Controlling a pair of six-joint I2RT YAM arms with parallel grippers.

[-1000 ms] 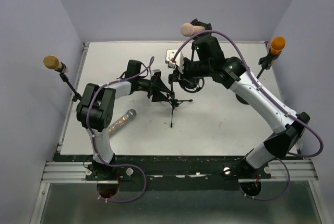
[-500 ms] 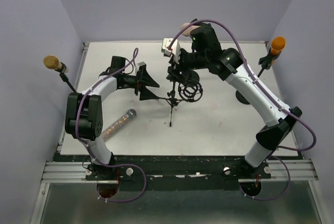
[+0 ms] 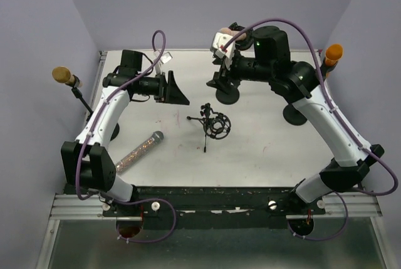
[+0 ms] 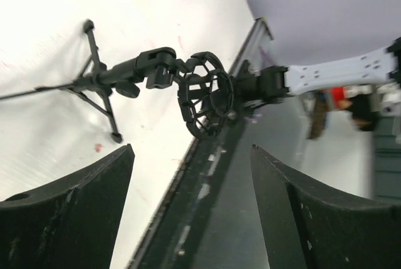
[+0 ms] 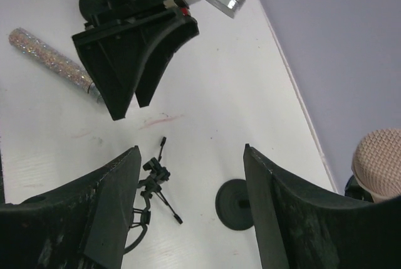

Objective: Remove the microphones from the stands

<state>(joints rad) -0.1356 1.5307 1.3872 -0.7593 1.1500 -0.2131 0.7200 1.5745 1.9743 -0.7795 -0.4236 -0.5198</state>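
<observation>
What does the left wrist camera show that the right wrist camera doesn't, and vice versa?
Only the left wrist view: the stand's ring cradle whole and empty, plus a white arm link past the table edge. Only the right wrist view: the glitter microphone lying flat, the left gripper, a round stand base, a pink microphone head. Both: the small tripod stand.
</observation>
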